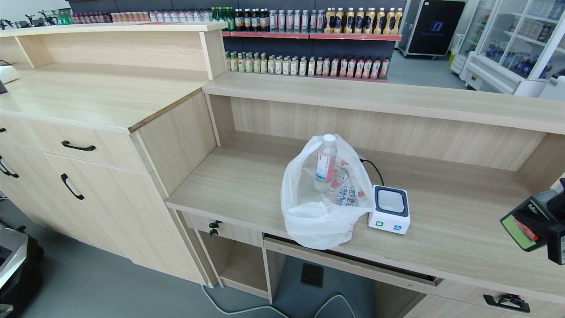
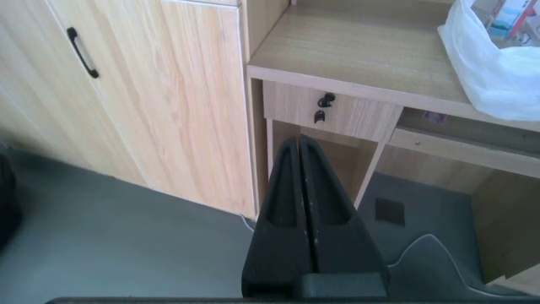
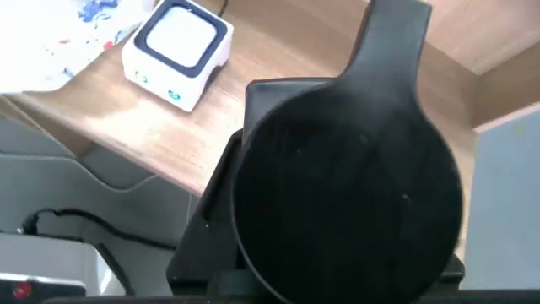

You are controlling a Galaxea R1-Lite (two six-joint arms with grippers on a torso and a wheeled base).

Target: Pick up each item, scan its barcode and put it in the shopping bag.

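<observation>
Right now you are between pick-up and scan, as I judge it. Your right tool [image 1: 547, 221] grips a small black box with a green and red face [image 1: 523, 225] in the air over the right end of the pale wooden table [image 1: 463, 221]. The white cube scanner with a dark-framed window [image 1: 390, 208] sits near the front edge, just beside the white plastic shopping bag [image 1: 309, 216]. A clear bottle with a pink label and white cap [image 1: 326, 163] stands upright in the bag. Your left tool [image 2: 299, 156] is closed and empty, low off the table's front left corner. Next you need to turn the box's barcode face (I can't tell which) toward the scanner window, then carry it to the bag's mouth.
</observation>
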